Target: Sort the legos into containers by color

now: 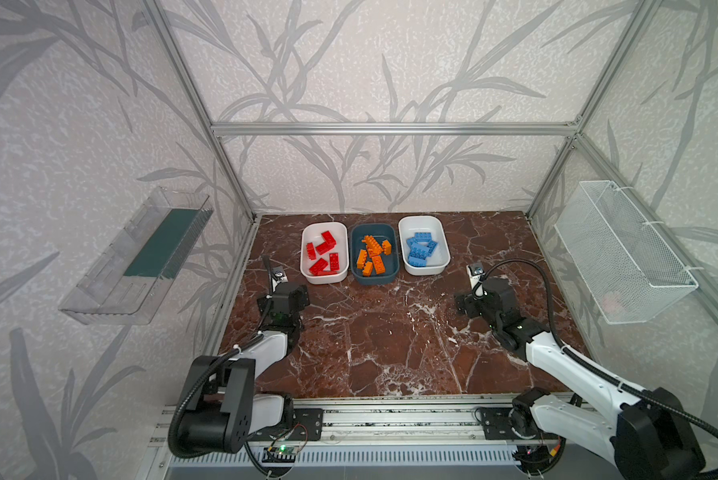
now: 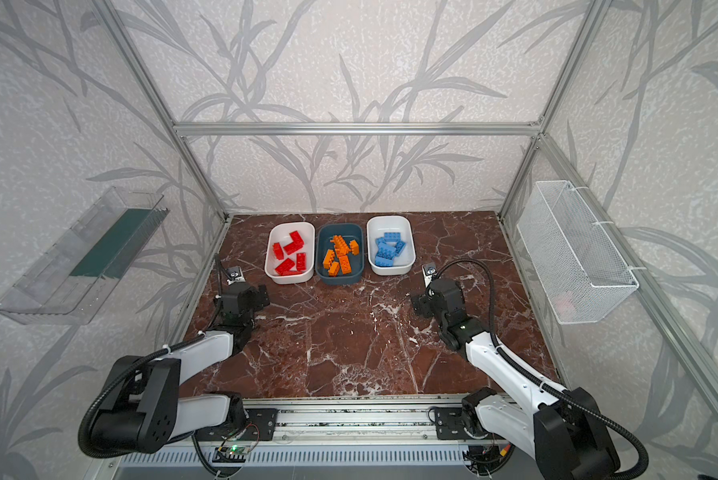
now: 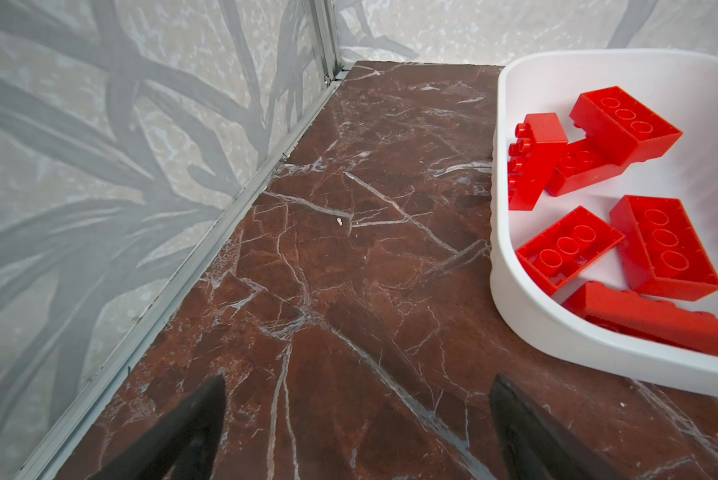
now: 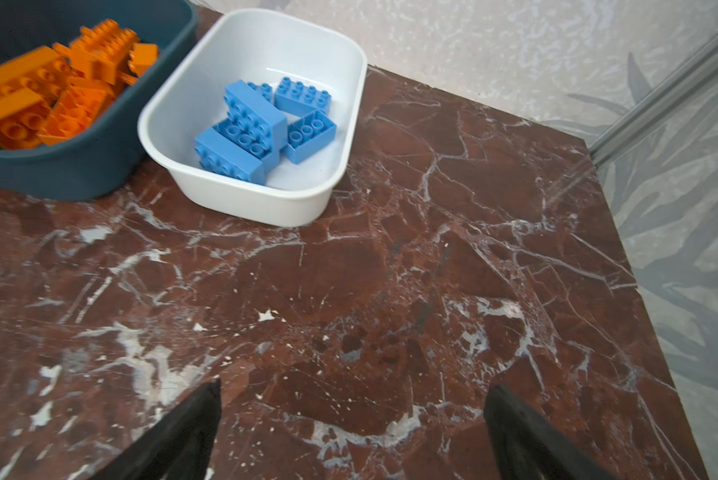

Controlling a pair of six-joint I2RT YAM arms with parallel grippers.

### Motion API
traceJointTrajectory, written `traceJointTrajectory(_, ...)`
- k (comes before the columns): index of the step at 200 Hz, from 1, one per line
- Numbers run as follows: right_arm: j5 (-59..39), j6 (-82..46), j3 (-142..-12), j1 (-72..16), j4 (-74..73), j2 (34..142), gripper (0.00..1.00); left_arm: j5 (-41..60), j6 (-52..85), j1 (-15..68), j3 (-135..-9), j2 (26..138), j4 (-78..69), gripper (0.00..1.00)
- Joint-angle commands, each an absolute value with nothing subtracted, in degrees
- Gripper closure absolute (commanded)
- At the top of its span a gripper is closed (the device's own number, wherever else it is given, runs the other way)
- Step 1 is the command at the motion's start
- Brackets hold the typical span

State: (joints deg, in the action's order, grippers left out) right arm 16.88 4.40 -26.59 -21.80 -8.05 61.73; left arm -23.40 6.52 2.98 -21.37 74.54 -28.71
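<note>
Sorting looks done: red legos (image 1: 323, 253) in the 11 o'clock tub (image 1: 326, 277), orange legos (image 1: 373, 255) in the teal tub (image 1: 374, 279) at 12, blue legos (image 1: 420, 249) in the 1 o'clock tub (image 1: 441, 249). My left gripper (image 3: 357, 390) and right gripper (image 4: 353, 395) gape wide, empty.

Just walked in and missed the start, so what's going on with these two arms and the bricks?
Two robot arms are sorting bricks by colour, and the sorting looks done. The red bricks lie in the left white tub, the orange bricks in the teal tub, and the blue bricks in the right white tub. No brick shows loose on the table. The left gripper and right gripper are open, hold nothing and hang over the table in front of the tubs.
</note>
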Motion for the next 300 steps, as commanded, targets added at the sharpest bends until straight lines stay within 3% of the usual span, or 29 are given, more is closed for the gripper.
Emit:
traceJointTrajectory(1, 19.21, 8.04, -22.95, -18.09, -23.88, 63.20, 0.01, -21.97, 6.50, 1.34, -20.84, 74.50, -37.95, 0.03)
traceJointTrajectory(31, 14.61, 4.64, -19.56, -11.36, -38.20, 69.40, 0.01, -18.73, 8.65, -1.13, -16.85, 77.65, -48.82, 0.03)
traceJointTrajectory(65, 13.52, 4.43, -19.61, -9.05, -51.75, 80.31, 0.01, -15.87, 8.76, -2.28, -17.31, 81.13, -51.05, 0.03)
traceJointTrajectory(114, 8.87, 3.94, -20.04, -7.38, -59.42, 91.17, 0.01, -9.69, 6.70, -2.78, -21.71, 86.16, -47.63, 0.03)
traceJointTrajectory(157, 6.51, 4.61, -19.42, -7.20, -60.79, 91.36, 0.01, -3.10, 3.69, -2.87, -23.88, 86.68, -44.06, 0.03)
traceJointTrajectory(300, 4.87, 3.81, -21.09, -6.21, -56.94, 90.92, 0.01, -3.16, 3.52, -2.65, -23.98, 86.74, -44.05, 0.01)
